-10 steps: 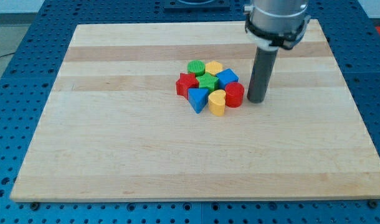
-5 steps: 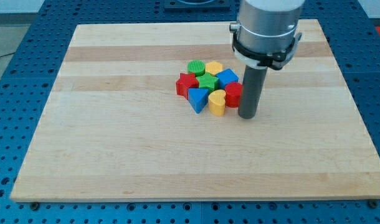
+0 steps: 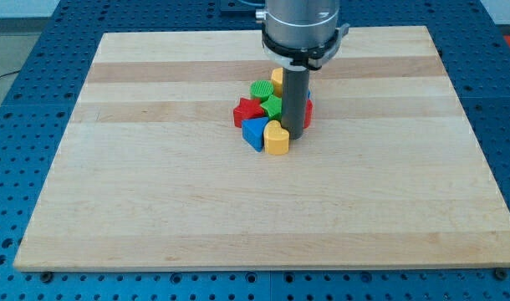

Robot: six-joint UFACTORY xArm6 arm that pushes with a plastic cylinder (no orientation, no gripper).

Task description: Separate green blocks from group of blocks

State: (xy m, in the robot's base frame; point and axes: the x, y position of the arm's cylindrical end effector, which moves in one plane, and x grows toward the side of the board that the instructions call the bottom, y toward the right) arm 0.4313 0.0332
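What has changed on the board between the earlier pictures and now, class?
My tip swept from the view's right into the cluster and now hides the red and blue blocks there. The yellow heart block and blue triangular block slid slightly left. The green cylinder and red star block barely moved.

You have a pale wooden board (image 3: 155,192) lying on a blue perforated bench (image 3: 21,75). On the board, slightly toward its far side, sits one tight cluster: a green round block (image 3: 260,89), a red star block (image 3: 247,110), a blue block (image 3: 254,131) and a yellow heart block (image 3: 277,140) nearest.
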